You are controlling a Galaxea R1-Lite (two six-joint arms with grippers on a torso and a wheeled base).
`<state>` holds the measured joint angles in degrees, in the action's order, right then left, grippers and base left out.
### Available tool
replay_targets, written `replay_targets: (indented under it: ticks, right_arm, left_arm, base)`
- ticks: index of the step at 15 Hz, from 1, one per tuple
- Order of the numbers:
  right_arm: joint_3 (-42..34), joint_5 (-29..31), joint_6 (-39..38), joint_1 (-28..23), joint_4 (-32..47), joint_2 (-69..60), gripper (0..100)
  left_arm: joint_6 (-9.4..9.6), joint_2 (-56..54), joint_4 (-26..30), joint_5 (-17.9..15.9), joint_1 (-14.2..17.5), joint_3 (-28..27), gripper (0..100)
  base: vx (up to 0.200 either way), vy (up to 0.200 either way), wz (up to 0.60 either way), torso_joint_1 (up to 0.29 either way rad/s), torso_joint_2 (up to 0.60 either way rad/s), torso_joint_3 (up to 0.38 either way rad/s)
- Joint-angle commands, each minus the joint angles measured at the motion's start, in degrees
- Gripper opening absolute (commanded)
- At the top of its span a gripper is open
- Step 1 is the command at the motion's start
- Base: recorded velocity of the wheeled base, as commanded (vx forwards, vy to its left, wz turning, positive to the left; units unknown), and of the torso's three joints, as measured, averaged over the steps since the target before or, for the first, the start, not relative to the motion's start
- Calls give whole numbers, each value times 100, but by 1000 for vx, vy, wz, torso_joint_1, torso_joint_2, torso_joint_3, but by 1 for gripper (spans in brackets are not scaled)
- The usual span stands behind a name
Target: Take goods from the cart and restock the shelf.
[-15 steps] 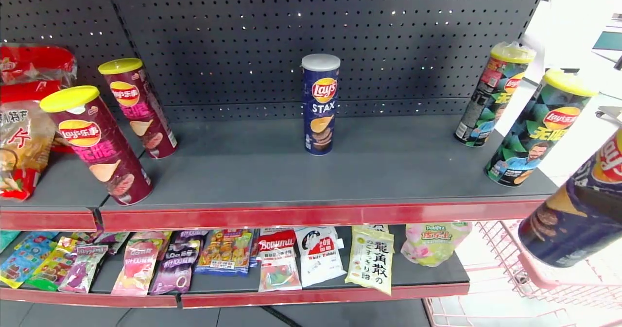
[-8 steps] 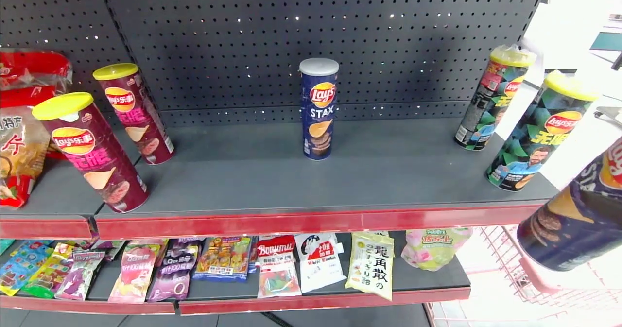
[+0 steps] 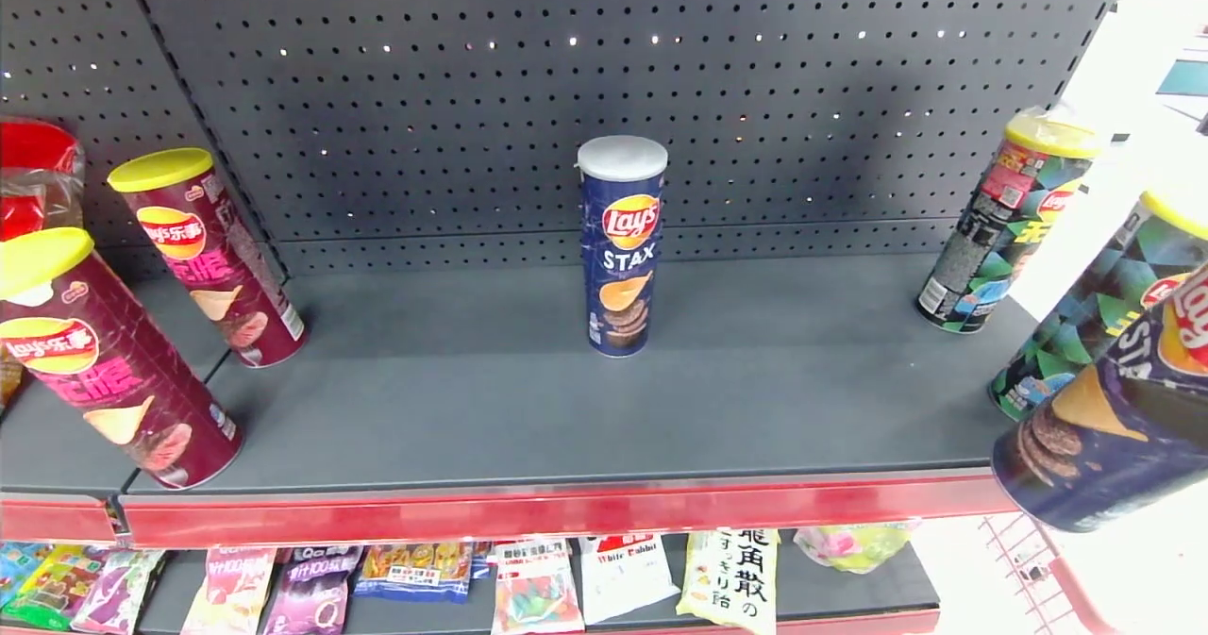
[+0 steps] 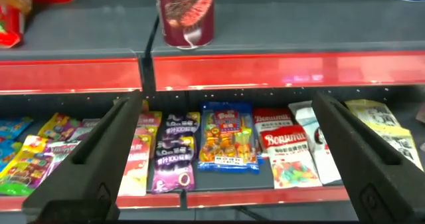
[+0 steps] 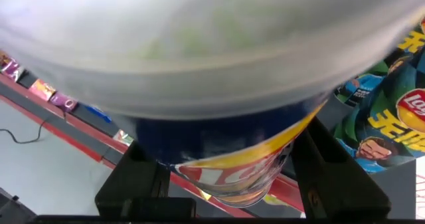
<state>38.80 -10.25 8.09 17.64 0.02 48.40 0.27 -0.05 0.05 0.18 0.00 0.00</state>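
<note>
Currently gripping a tilted blue can in the right claw, base aimed leftward at the shelf and its bare middle.

Setting: retail shop aisle. Dark pegboard backs a shelf with red front rails, stocked with chip cans. Snack packets line the tier below; pink wire cart alongside.

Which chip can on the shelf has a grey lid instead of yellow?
The blue can standing in the middle; the maroon cans and green cans have yellow lids.
</note>
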Motion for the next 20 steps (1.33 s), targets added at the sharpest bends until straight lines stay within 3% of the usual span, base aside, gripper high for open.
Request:
replay_targets:
  ticks: [1,5,6,7,9,10,11,12,13,14,15,17,18,20]
  right_arm:
    - [-4,-38,17,11,6,29,0]
    - [5,-73,272,73,-2,144,0]
    - [-4,-73,272,73,6,144,0]
    - [-57,-91,272,126,-2,170,0]
    - [-110,-153,263,293,-2,161,0]
    - [-162,-153,272,460,-2,170,0]
    - [-180,-135,280,556,6,196,0]
    - [-162,-109,307,618,6,214,0]
    - [-136,-91,307,618,-2,320,0]
    - [-110,-91,316,618,-2,372,0]
    - [-66,-47,351,618,-2,434,0]
    - [-31,50,412,627,-11,495,0]
    - [-31,41,403,627,-11,513,0]
    - [31,32,368,618,-29,627,0]
  left_arm:
    - [-9,5,4,-1,0,-9,100]
    - [8,128,4,-1,-9,-9,100]
    - [52,269,-5,-9,-9,-9,100]
    - [228,251,-5,-36,-18,-9,100]
    - [254,198,-31,-159,-9,-176,100]
    - [-238,1684,-31,-256,-229,-1890,100]
    - [-475,2334,-31,-458,-422,-2795,100]
    - [-431,2765,-31,-809,-659,-3261,100]
    - [-185,2940,-49,-1293,-861,-3261,100]
    - [210,3072,-31,-1934,-1099,-3138,100]
    - [360,3415,-31,-2426,-1222,-3085,100]
    - [483,4452,-172,-3077,-1371,-3349,100]
    - [676,5059,-392,-3218,-1564,-3533,100]
    - [817,5920,-761,-3261,-1652,-3771,100]
  base:
    - [0,0,0,0,0,0]
    - [0,0,0,0,0,0]
    - [0,0,0,0,0,0]
    - [0,0,0,0,0,0]
    - [0,0,0,0,0,0]
    - [0,0,0,0,0,0]
    - [0,0,0,0,0,0]
    - [0,0,0,0,0,0]
    - [0,0,0,0,0,0]
    - [0,0,0,0,0,0]
    - [0,0,0,0,0,0]
    - [0,0,0,0,0,0]
    - [0,0,0,0,0,0]
    - [0,0,0,0,0,0]
